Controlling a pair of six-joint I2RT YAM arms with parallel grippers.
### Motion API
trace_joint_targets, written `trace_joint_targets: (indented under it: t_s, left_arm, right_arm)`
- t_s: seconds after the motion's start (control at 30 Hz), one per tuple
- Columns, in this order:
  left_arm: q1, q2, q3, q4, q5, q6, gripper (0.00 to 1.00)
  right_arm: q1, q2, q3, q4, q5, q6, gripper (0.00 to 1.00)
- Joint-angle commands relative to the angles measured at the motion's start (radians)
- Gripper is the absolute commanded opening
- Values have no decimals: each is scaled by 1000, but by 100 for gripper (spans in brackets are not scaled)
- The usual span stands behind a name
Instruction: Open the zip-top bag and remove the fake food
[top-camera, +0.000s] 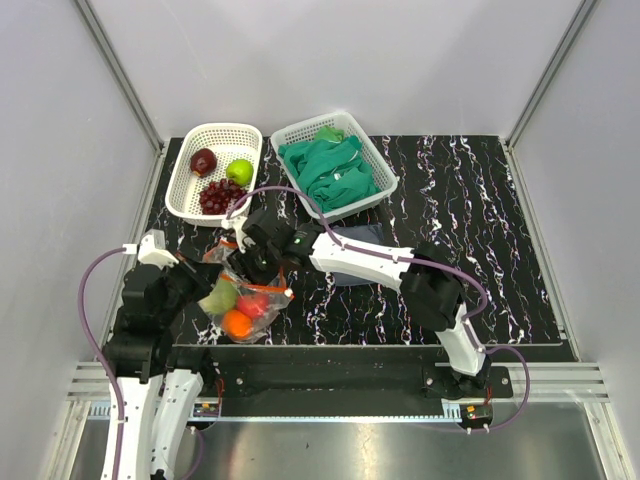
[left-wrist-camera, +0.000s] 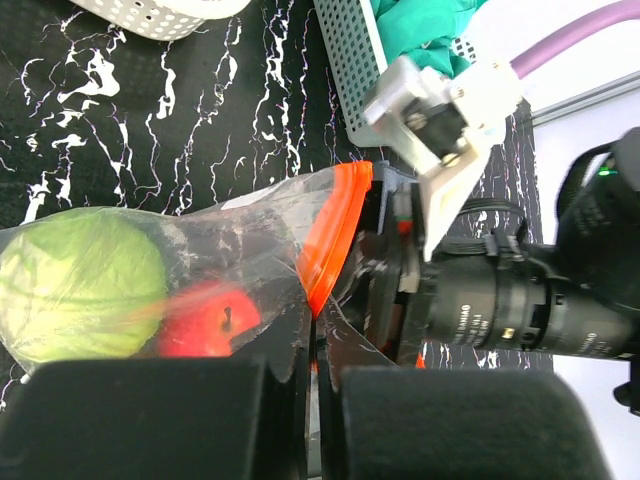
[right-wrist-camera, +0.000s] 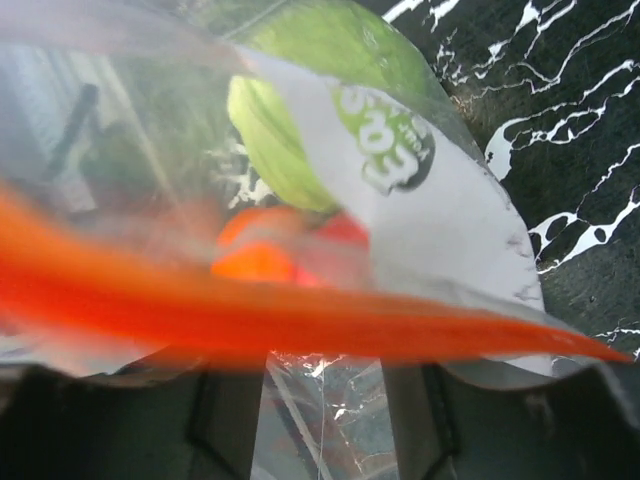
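The zip-top bag (top-camera: 250, 312) lies on the black marbled worktop (top-camera: 470, 200) near its front-left edge, between the 2 arms and just in front of the white basket (top-camera: 182, 185). Its orange-red zip strip (left-wrist-camera: 335, 230) runs along the end that faces the baskets.

Through the clear film 3 pieces of fake food show: a pale green cabbage (top-camera: 220, 297), a red tomato (top-camera: 254, 303) and an orange (top-camera: 237, 323), which lies nearest the front edge.

The left gripper (left-wrist-camera: 312, 390) comes in from the left. Its jaws are pressed together on a fold of the bag's film just below the zip strip, so it has the bag pinched.

The right gripper (right-wrist-camera: 325, 420) reaches across from the right to the bag's mouth. Its jaws stand part-way apart, with clear film in the gap and the zip strip blurred across in front of them. They are not clamped on it.

In the right wrist view the cabbage sits behind a white label with green lettering (right-wrist-camera: 385, 140).

The white basket holds a dark red apple (top-camera: 204, 161), a green apple (top-camera: 239, 171) and dark purple grapes (top-camera: 220, 195). Beside it on the right, a second white basket (top-camera: 386, 186) is filled with green cloths (top-camera: 335, 170). A dark grey-blue cloth (top-camera: 352, 236) lies partly under the right arm.
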Motion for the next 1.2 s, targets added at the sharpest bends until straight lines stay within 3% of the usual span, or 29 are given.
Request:
trace_joint_targets:
  t_s: [0.0, 0.33, 0.47, 0.9, 1.17]
  left_arm:
    - [0, 3, -18, 68, 27, 12, 0]
    - [0, -4, -49, 84, 47, 3, 0]
    - [0, -12, -59, 84, 47, -3, 0]
    - [0, -41, -108, 84, 56, -28, 0]
    - [0, -43, -98, 75, 50, -22, 0]
  right_arm:
    - [-2, 17, -8, -13, -20, -20, 61]
    - [-1, 43, -41, -30, 1, -39, 86]
    - [-1, 74, -38, -30, -8, -39, 89]
    - [8, 151, -12, -2, 32, -31, 87]
    - [8, 59, -45, 24, 87, -36, 64]
